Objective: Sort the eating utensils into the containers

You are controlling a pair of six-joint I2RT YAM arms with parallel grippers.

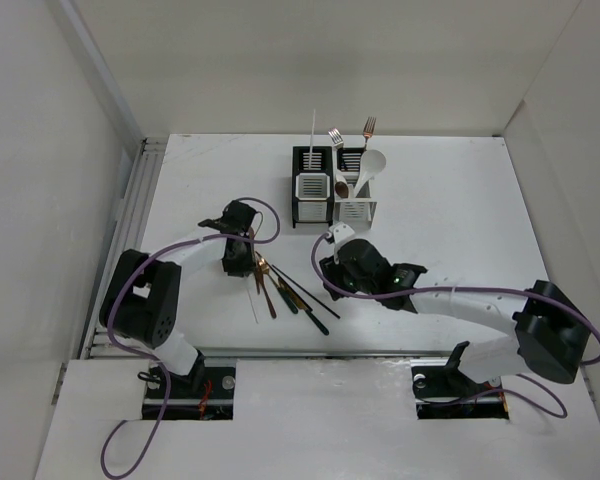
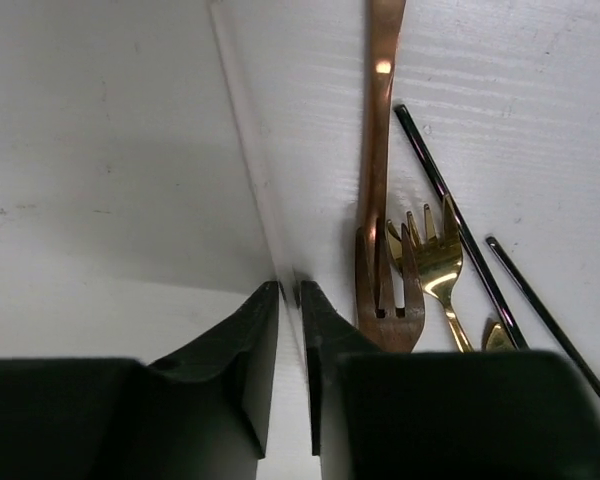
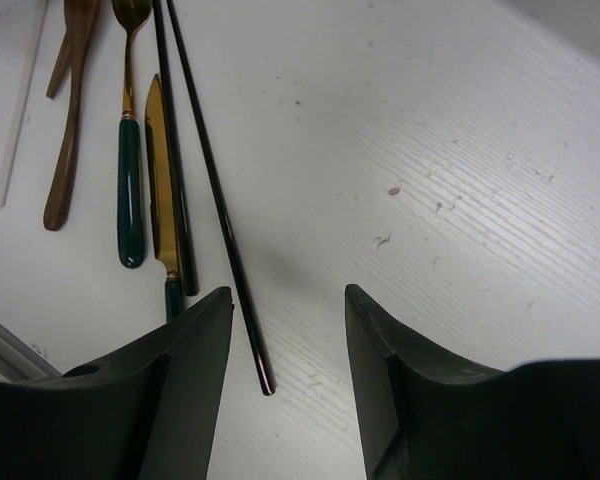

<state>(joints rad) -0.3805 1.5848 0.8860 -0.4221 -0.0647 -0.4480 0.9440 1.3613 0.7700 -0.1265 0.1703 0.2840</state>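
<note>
Left claw (image 2: 288, 292) | pinched on white chopstick (image 2: 245, 130) | copper fork (image 2: 378, 150) just right of it | lift straight, avoid snagging | right claw (image 3: 285, 300) spread, empty

Loose cutlery (image 1: 285, 290) bunched between arms, pieces touching; copper fork (image 2: 380, 100) just beside white chopstick (image 2: 248, 150), tight; bare worktop (image 3: 460, 150) right of black chopstick (image 3: 220, 200); caddies (image 1: 335, 185) crowded with upright pieces.

We see a robot laboratory test cell: plain white board walls (image 1: 50, 150) close around a white painted wooden table (image 1: 460, 220). Two black and white robot arms (image 1: 470, 300) are bolted at its near edge, with loose purple cables (image 1: 104, 450).
</note>
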